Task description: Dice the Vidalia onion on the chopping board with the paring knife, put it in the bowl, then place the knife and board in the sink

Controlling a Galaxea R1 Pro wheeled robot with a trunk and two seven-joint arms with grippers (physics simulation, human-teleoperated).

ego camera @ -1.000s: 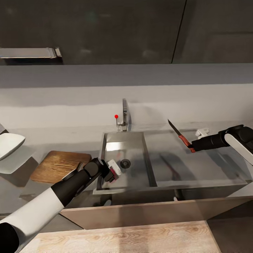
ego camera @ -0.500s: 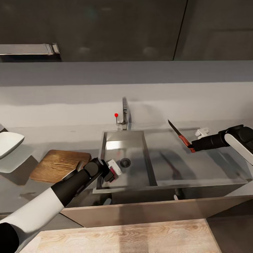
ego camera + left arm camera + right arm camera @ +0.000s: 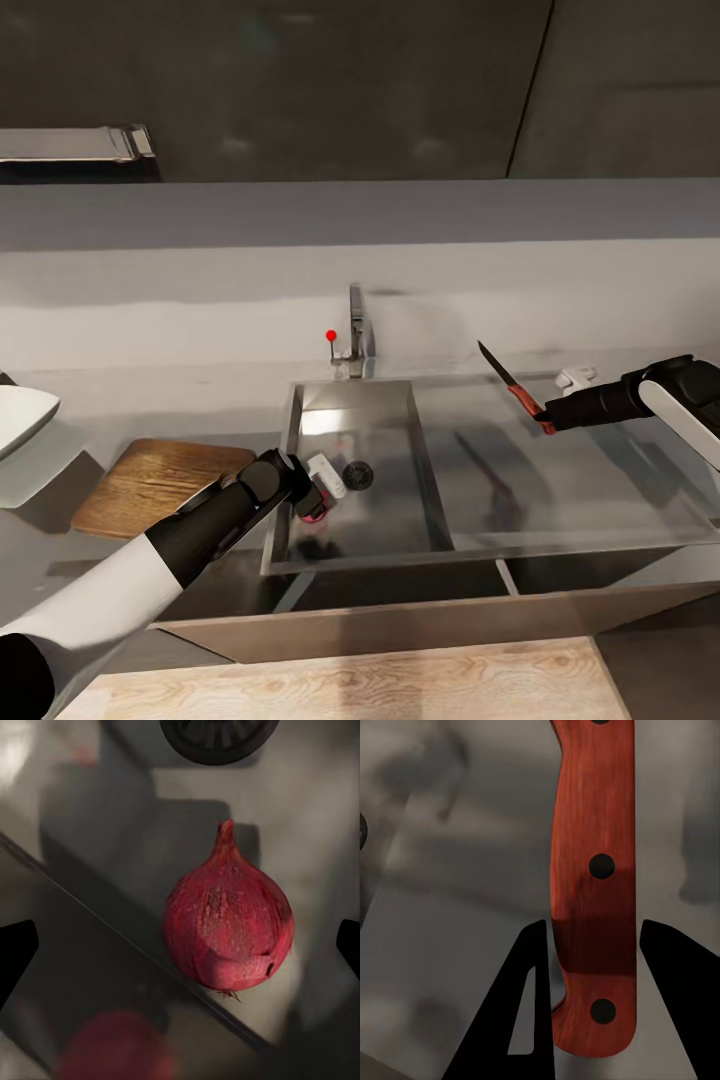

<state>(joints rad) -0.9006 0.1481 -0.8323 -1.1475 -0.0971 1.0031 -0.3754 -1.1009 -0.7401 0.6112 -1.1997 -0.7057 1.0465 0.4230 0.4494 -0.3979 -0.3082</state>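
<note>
Lowering slightly since a second ago, the left end effector (image 3: 318, 488) is dipping further into the sink (image 3: 430, 520), while the whole head view is also tilting, so much of the apparent shift is the camera's own. From the left wrist camera, the Vidalia onion (image 3: 227, 921) is lying on the steel basin floor directly ahead, between the widely parted fingertips (image 3: 15, 952), not yet touched. The right end effector (image 3: 550, 418) is hanging at about 3 o'clock above the drainboard, its fingers closed around the handle of the paring knife (image 3: 512, 386), blade pointing toward 11 o'clock. The chopping board (image 3: 160, 488) is resting on the tabletop (image 3: 120, 400) at 9 o'clock, with the bowl (image 3: 20, 418) beyond it. Judging from this, the onion pickup is just beginning; closing squarely around the round onion seems the next need.
</note>
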